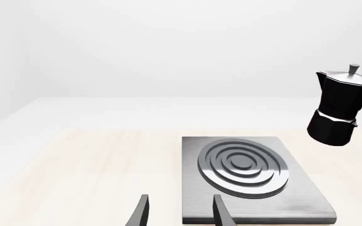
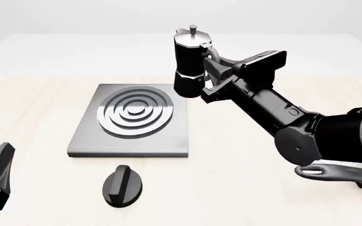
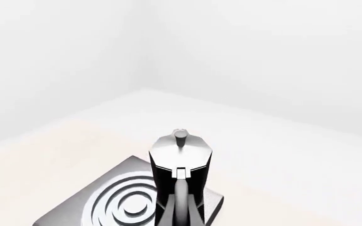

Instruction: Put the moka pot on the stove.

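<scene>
The moka pot (image 2: 190, 63) is up in the air, clear of the worktop (image 2: 231, 179), hanging just past the stove's far right corner and leaning a touch, its silver lid and knob on top and its curved handle turned back toward the right arm. The right hand (image 2: 211, 70) is clenched on that handle, and the right wrist view looks straight down the handle onto the lid, with the burner rings showing below and to one side. So the carry is on, I reckon, and the set-down is not yet made. The stove (image 2: 130, 120) lies flat on the worktop, its concentric ring burner bare, nothing on it. To do this well, I'd say: bring the pot across until its base sits over the middle of the rings, level out that slight tilt, then lower gently so the base lands flat, and only let go once it stands on its own. The left hand (image 1: 177, 212) waits off to the left, away from the stove, fingers spread apart and holding nothing. The count: one moka pot, one stove, one black oval knob (image 2: 123, 185) lying in front of the stove, two arms.
</scene>
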Available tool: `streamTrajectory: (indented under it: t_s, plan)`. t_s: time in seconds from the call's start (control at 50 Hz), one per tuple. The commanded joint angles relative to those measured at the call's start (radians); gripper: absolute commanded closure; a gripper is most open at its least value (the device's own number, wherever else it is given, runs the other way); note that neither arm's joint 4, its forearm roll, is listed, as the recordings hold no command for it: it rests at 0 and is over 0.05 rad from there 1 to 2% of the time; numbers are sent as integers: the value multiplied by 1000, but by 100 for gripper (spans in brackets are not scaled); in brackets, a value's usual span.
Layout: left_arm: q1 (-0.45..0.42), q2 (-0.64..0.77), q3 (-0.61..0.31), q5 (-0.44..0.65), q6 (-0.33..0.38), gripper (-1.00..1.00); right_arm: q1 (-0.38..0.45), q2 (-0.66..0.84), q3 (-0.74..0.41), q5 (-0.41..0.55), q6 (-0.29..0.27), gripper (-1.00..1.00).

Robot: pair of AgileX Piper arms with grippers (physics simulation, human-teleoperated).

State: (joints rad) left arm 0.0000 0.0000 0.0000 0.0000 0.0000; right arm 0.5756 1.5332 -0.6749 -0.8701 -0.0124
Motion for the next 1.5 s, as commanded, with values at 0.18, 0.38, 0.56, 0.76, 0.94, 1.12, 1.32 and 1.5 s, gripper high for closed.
streamTrajectory:
  t_s: [0.18,0.38,0.56,0.76,0.94,1.12,1.32,1.5]
  plan:
    - [0,0,0,0,0,-100,45,68,-100,-21,7,100]
    - [0,0,0,0,0,-100,68,135,-163,-22,-12,100]
    - [0,0,0,0,0,-100,87,192,-207,-44,-62,100]
    - [0,0,0,0,0,-100,101,266,-257,-60,-63,100]
    - [0,0,0,0,0,-100,116,314,-295,-75,-57,100]
    - [0,0,0,0,0,-100,115,366,-337,-102,-43,100]
    - [0,0,0,0,0,-100,119,425,-392,-108,-21,100]
    - [0,0,0,0,0,-100,124,473,-444,-100,-12,100]
